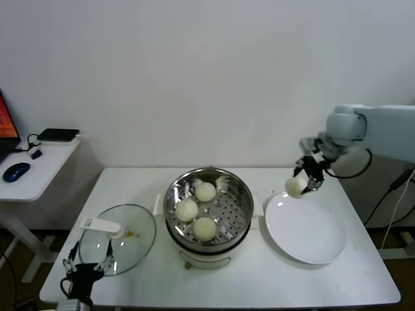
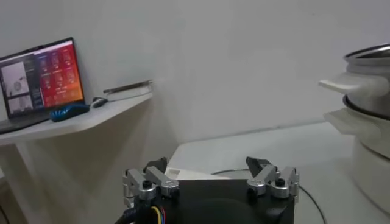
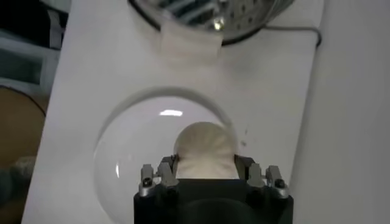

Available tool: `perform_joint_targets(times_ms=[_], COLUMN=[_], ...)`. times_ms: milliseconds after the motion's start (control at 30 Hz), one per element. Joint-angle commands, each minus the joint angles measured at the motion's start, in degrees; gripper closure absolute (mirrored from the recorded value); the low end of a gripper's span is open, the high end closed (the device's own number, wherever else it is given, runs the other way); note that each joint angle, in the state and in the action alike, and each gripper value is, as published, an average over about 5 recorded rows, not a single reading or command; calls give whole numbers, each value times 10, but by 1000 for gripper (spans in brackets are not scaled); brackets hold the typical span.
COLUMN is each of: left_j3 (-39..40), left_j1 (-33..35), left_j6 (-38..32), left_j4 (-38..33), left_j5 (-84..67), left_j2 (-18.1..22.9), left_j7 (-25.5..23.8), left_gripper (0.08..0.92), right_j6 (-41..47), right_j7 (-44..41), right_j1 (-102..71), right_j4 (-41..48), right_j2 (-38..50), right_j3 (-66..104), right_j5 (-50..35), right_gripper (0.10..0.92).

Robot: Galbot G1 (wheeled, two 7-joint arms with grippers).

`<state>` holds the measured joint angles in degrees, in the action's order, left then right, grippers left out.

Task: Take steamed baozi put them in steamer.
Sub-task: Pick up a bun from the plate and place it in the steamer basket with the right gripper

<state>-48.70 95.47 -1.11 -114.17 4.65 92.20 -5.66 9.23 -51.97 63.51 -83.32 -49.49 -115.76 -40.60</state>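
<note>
Cream-white and smooth, with faint pleats running over its rounded top, one baozi (image 3: 204, 149) sits clamped between the fingers of the right gripper (image 1: 306, 180), which we see raised above the far left rim of the white plate (image 1: 305, 233). That plate lies on the table (image 1: 246, 285) toward its right edge. We count three more baozi (image 1: 194, 210) resting on the perforated tray inside the steamer (image 1: 207, 210), a shiny steel pot with white side handles at the table's centre. The three buns are round, pale and unmarked, grouped on the steamer's left half. A glass lid (image 1: 117, 240) with a white handle lies flat near the left edge. The left gripper (image 2: 210, 182) waits low at the table's near left corner, beside the lid, fingers spread apart and empty.
</note>
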Motion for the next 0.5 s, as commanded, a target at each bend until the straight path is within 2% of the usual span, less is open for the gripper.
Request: perform_joint_targets(times_ms=[33,267,500], left_j3=[-2,-6,-13], left_j1=[1,2,3], left_j6=[4,7,8], left_j4=[-4,-5,-3], left_j5=[-7,-11,-16], left_j2=[9,8,7], left_j7=[-1,-3,-4], left_gripper=[177,177,177], right_j6=[55,91,101], right_j7=[0,33,61], right_j1=[107,29,-59], right_j4=[-72,-57,-37], right_j2=[-106,-164,-196], right_j3=[29,98,113], right_j5=[-195,-217,-195], right_gripper=[389,389,389])
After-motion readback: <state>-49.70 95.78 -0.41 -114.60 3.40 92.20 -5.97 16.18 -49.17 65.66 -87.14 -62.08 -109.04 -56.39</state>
